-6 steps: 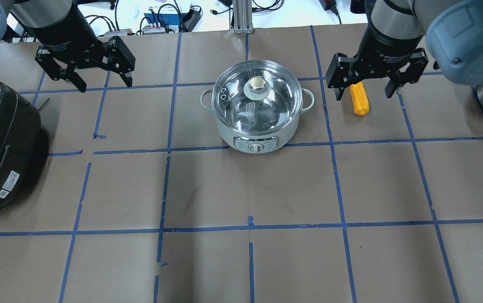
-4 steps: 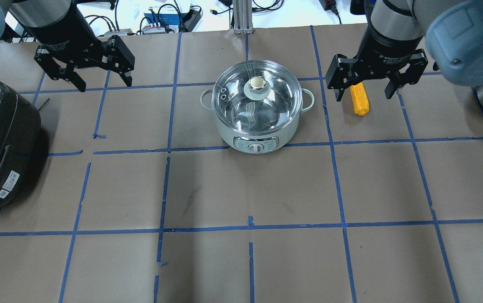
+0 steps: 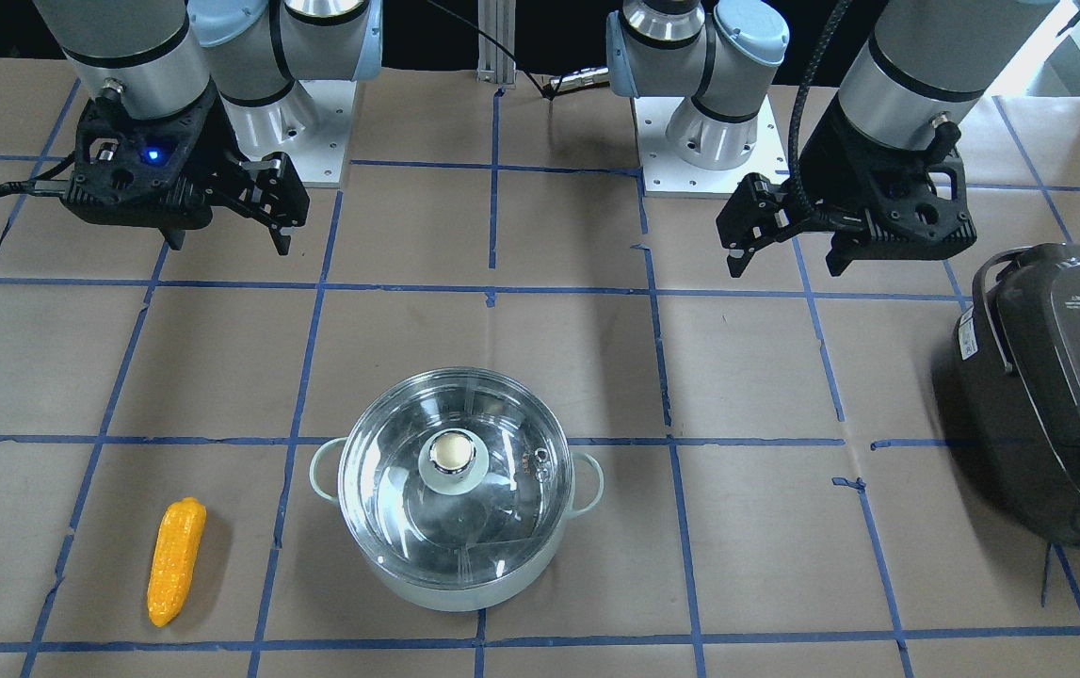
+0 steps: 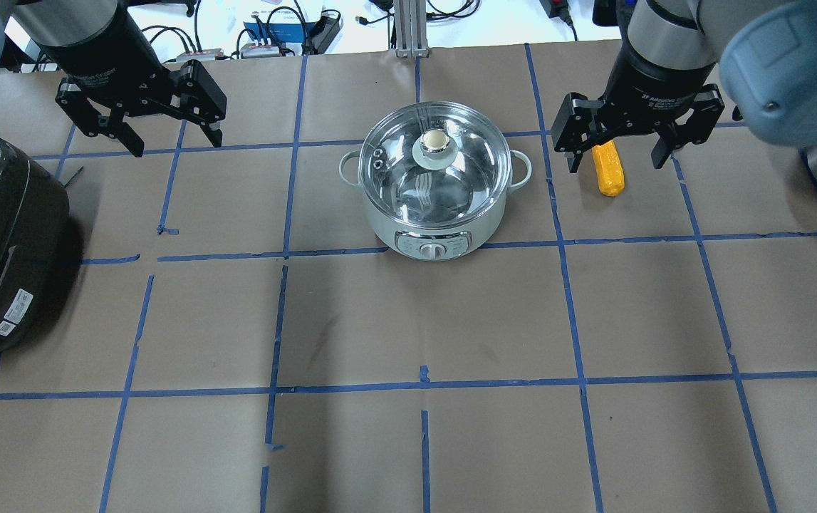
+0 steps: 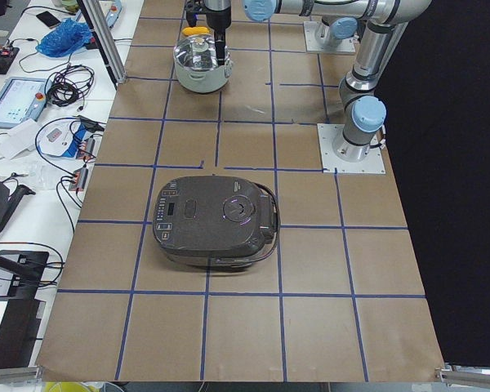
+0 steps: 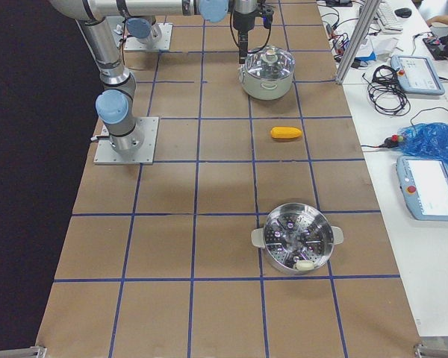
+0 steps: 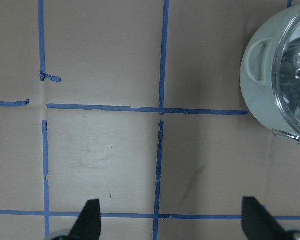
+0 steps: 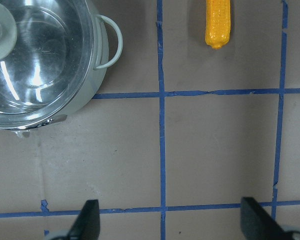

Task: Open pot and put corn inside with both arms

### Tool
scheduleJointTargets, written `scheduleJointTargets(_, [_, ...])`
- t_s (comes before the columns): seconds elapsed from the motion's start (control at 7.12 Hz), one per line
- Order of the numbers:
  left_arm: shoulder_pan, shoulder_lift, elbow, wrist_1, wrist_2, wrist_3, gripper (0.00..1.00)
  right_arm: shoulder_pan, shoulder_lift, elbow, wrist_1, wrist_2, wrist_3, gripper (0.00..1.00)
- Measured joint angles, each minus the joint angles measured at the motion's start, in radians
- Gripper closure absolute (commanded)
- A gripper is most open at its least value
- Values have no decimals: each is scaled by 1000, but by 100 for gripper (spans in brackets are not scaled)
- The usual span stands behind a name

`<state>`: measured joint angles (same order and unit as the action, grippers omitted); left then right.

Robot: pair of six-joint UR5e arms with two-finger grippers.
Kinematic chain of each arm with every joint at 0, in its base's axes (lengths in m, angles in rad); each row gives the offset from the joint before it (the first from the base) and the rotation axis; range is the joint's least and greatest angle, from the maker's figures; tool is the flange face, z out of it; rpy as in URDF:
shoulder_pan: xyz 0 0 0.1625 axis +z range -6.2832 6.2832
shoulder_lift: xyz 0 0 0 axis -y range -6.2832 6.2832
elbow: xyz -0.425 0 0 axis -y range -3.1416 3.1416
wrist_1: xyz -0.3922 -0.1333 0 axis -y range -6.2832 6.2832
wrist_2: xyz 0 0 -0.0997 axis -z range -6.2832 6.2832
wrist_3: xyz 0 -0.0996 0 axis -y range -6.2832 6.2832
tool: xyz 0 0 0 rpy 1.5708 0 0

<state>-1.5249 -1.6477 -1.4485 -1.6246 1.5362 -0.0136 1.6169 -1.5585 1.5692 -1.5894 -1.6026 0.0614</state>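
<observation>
Fingers spread wide, nothing held: left fingers (image 4: 216, 132), right fingers (image 4: 570, 146).
Pot (image 4: 380, 228) is still lidded; likely next, the knob (image 4: 435, 140) is gripped, then the corn (image 4: 609, 174).

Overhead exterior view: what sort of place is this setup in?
Probably a robotics lab bench, not a kitchen: a paper-covered table gridded with blue tape, arm bases bolted to it, and teach pendants and cables on the side desk.
</observation>
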Motion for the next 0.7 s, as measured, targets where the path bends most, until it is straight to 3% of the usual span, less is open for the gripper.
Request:
scheduleJointTargets(0.42, [-51, -42, 22, 69, -59, -101, 0, 1, 0, 0, 0, 0, 0, 0])
scheduleJointTargets(0.7, [-193, -135, 35, 268, -93, -251, 0, 4, 0, 0, -1, 0, 0, 0])
